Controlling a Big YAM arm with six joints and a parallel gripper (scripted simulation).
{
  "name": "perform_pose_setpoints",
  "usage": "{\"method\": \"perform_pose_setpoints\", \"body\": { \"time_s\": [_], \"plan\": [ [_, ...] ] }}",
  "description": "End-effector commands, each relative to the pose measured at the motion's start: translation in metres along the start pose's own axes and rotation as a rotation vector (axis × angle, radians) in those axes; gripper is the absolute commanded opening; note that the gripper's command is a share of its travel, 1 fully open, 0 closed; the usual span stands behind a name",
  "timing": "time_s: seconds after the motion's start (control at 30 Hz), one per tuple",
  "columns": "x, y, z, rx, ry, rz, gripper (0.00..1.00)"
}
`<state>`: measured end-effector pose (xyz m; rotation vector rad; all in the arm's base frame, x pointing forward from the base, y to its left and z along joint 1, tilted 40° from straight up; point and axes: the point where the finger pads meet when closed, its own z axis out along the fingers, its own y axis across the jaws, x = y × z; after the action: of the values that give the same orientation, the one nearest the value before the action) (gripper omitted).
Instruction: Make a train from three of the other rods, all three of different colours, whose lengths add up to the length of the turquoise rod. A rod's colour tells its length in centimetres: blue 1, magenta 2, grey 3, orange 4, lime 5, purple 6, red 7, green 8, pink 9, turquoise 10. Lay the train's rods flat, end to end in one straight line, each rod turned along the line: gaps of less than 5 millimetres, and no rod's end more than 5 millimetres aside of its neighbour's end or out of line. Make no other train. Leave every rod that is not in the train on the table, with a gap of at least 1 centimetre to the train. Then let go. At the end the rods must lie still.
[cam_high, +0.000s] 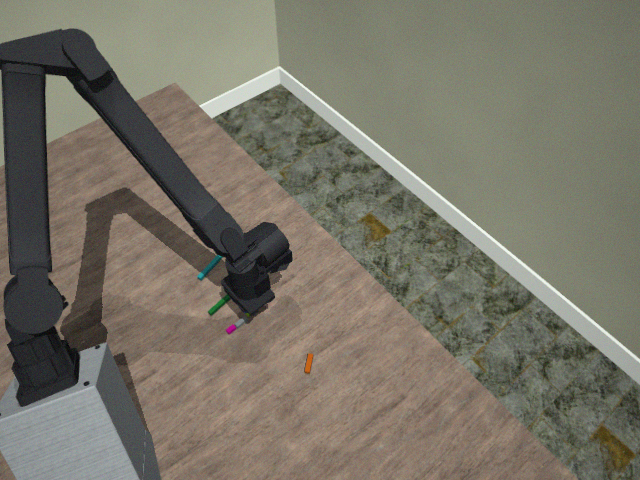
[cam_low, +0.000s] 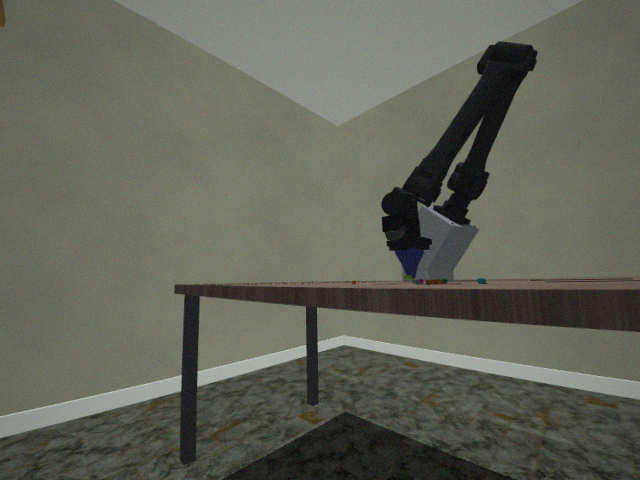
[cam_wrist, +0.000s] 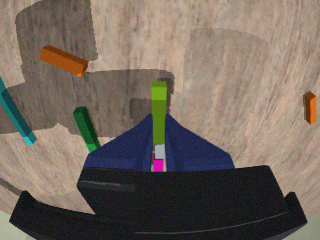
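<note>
My gripper (cam_low: 409, 275) (cam_wrist: 158, 120) is shut on the lime rod (cam_high: 248, 314) (cam_low: 408, 276) (cam_wrist: 159, 107), which points straight away from the wrist and looks slightly above the table in the exterior view. The grey rod (cam_high: 239, 323) (cam_wrist: 159, 151) and the magenta rod (cam_high: 231, 329) (cam_wrist: 158, 165) lie roughly in line behind the lime rod's near end, the grey between the other two. The fingers partly hide them in the wrist view. Whether lime and grey touch cannot be told. The turquoise rod (cam_high: 209, 267) (cam_low: 481, 281) (cam_wrist: 17, 117) lies apart on the left in the wrist view.
A green rod (cam_high: 219, 305) (cam_wrist: 86, 127) lies close left of the fingers in the wrist view. One orange rod (cam_low: 435, 281) (cam_wrist: 64, 60) lies farther out at upper left there; another orange rod (cam_high: 308, 363) (cam_low: 354, 282) (cam_wrist: 310, 108) lies at far right.
</note>
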<state>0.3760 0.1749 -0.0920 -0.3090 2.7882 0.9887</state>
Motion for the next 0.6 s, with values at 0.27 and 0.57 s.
{"method": "perform_pose_setpoints", "body": {
  "time_s": [0.27, 0.57],
  "plan": [
    [-0.003, 0.004, 0.008, -0.001, -0.003, -0.006, 0.04],
    [-0.004, 0.004, 0.015, -0.001, -0.004, -0.007, 0.04]
  ]
}}
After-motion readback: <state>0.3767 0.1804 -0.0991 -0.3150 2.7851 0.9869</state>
